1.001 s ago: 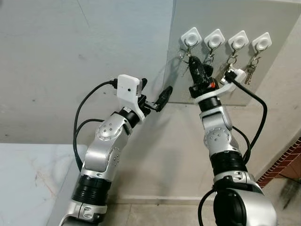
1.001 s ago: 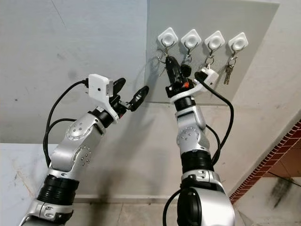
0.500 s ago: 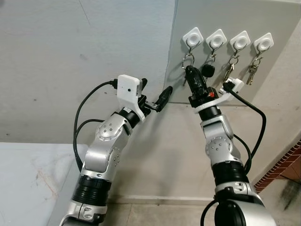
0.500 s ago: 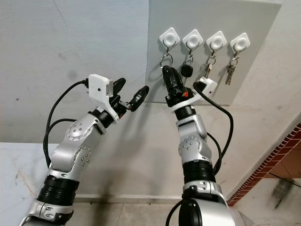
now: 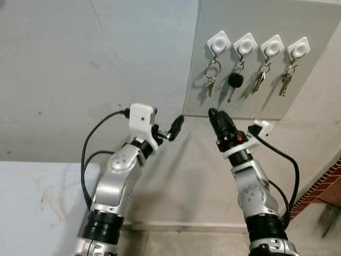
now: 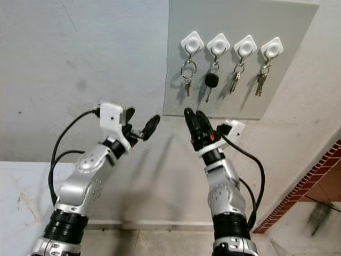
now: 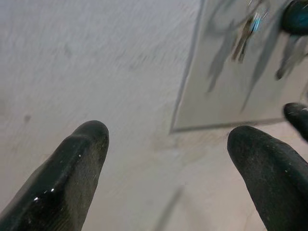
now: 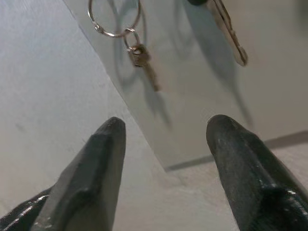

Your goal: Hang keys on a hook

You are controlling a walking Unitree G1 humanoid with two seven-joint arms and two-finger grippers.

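Observation:
Four white hooks sit in a row on a grey wall panel [image 5: 256, 101]. A key ring with a small key [image 5: 211, 74] hangs from the leftmost hook [image 5: 218, 41]. A black-headed key [image 5: 235, 81] and two more key sets [image 5: 260, 80] [image 5: 285, 81] hang from the other hooks. My right gripper [image 5: 217, 117] is open and empty, below the panel's lower edge, pointing up at the ring [image 8: 115, 19] and its key [image 8: 144, 62]. My left gripper [image 5: 166, 128] is open and empty to the left of it, by the panel's lower left corner.
A pale plastered wall [image 5: 80, 64] spreads left of the panel. A red brick edge [image 5: 319, 186] runs at the lower right. A black cable [image 5: 279, 160] loops from my right wrist. In the left wrist view my right gripper's fingertip [image 7: 298, 118] shows close by.
My right gripper has come down from the leftmost hook to below the panel, leaving the key ring hanging there. The left gripper has lowered slightly.

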